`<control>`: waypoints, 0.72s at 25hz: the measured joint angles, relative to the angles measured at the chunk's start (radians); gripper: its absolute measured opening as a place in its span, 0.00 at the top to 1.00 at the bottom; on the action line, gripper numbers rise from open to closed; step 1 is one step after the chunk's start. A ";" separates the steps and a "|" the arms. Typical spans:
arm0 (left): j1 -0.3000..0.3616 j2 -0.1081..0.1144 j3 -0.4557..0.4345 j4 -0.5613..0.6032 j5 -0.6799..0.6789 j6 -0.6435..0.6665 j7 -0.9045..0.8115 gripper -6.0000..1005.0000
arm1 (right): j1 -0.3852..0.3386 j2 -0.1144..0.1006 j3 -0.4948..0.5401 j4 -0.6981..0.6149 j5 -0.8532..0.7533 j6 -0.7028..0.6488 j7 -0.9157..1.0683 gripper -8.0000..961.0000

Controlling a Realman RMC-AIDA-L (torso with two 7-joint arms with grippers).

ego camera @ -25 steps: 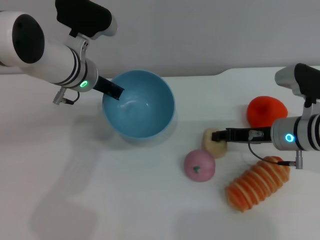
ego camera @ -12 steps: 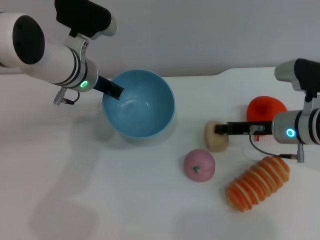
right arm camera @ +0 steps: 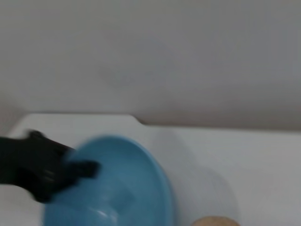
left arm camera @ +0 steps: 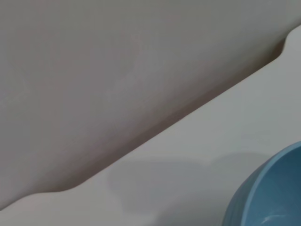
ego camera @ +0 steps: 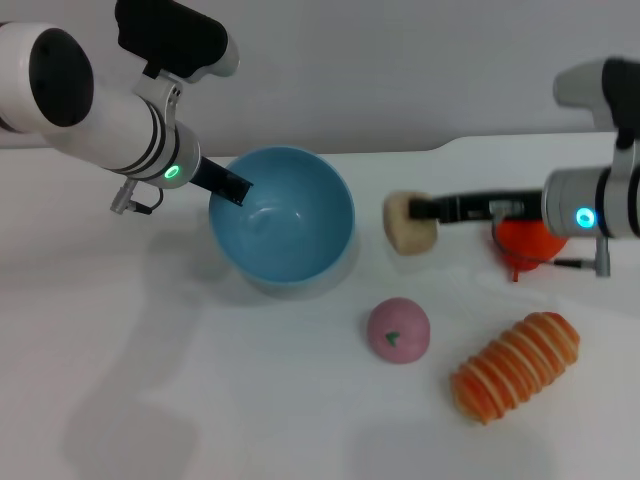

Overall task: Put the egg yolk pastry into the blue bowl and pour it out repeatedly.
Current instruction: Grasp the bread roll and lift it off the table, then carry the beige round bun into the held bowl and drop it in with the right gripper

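Above the table (ego camera: pixel 250 400), right hand (ego camera: pixel 418 212) pinches the egg yolk pastry (ego camera: pixel 404 224), just beside the blue bowl (ego camera: pixel 283 216). Left hand (ego camera: pixel 232 186) clamps the bowl rim.

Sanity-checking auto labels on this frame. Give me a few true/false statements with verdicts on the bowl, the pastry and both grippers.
1. The right gripper holds the egg yolk pastry. True.
2. The pastry already lies inside the blue bowl. False: it is in the air beside the bowl, on the bowl's right side, and the bowl's inside is empty.
3. The left gripper grips the bowl's rim on its left side. True.
4. The pink ball sits in the bowl. False: it rests on the white table, nearer the robot than the pastry.
5. The ridged orange-and-cream bread lies to the left of the bowl. False: it lies to its right, beside the pink ball.
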 joint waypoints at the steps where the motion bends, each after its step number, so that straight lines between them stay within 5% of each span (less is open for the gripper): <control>1: -0.001 0.000 0.000 0.000 0.000 -0.003 0.000 0.99 | -0.002 0.000 0.001 -0.033 0.001 -0.028 0.000 0.87; 10: -0.003 -0.001 0.007 0.000 0.003 -0.021 -0.001 0.99 | 0.030 -0.001 -0.001 -0.234 0.037 -0.197 0.005 0.90; 18: -0.013 -0.007 0.046 -0.013 -0.010 -0.047 -0.002 0.99 | 0.151 0.004 -0.016 -0.048 0.069 -0.193 -0.046 0.91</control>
